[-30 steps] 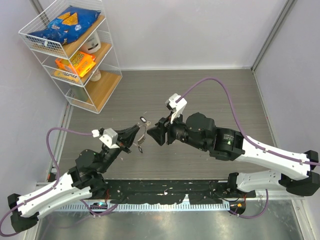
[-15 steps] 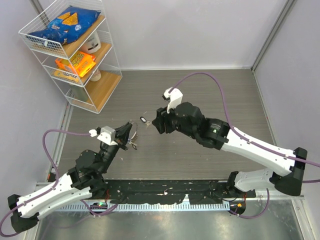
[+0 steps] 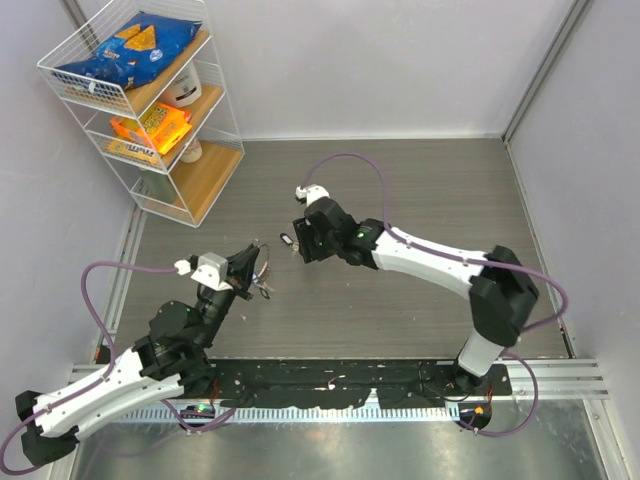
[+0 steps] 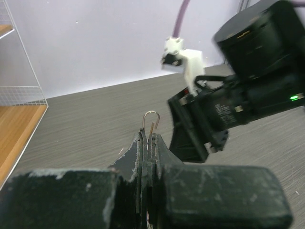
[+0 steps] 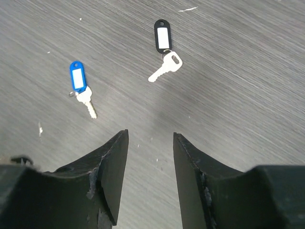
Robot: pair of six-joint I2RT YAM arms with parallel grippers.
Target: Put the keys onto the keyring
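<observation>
Shiny metal keys [image 5: 163, 70], matt woodgrain table [image 5: 248, 95]

The left arm [image 3: 110, 385] reaches from the near left toward the middle. Its left gripper [image 3: 257, 266] is raised, angled far and right, with its fingers [image 4: 138, 155] pressed together. The right arm [image 3: 430, 262] stretches leftward from a bent elbow at the right. The right gripper [image 3: 297, 243] points downward, its fingers [image 5: 112, 162] parted.

Top camera looks down; right wrist camera near the table [image 3: 400, 180]
</observation>
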